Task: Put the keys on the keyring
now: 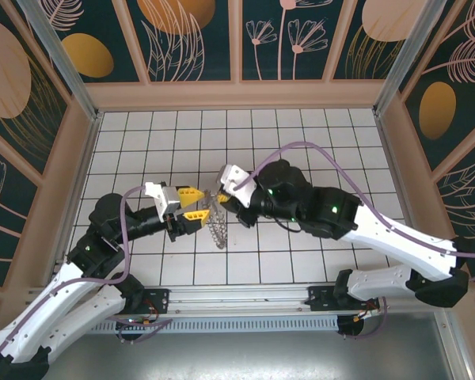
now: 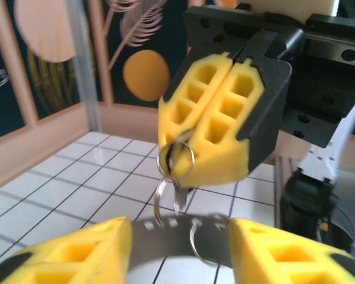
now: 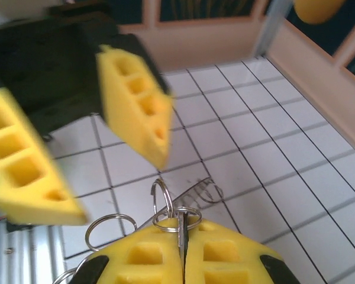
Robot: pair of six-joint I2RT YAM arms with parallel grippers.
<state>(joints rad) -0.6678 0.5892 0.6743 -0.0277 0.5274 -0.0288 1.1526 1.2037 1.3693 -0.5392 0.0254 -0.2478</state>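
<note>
keys: tiny silvery key [image 2: 177, 200] on a small shiny loop, hanging at the right tool's tip, above the counter [image 1: 317, 142]
keyring: flat grey band fringed with wire loops [image 1: 216, 227], dangling beneath that same tip towards the tiles
handling: likely light, hard and slick; the loops swing and tangle easily, and the key is too small for a broad pinch
where to hold: probably the flat band for the keyring and the loop for the keys
right tool [image 1: 218, 195]: clenched, pinching the keys' loop
left tool [image 1: 199, 204]: released, fingers parted on either side of the band; contact cannot be told
</note>
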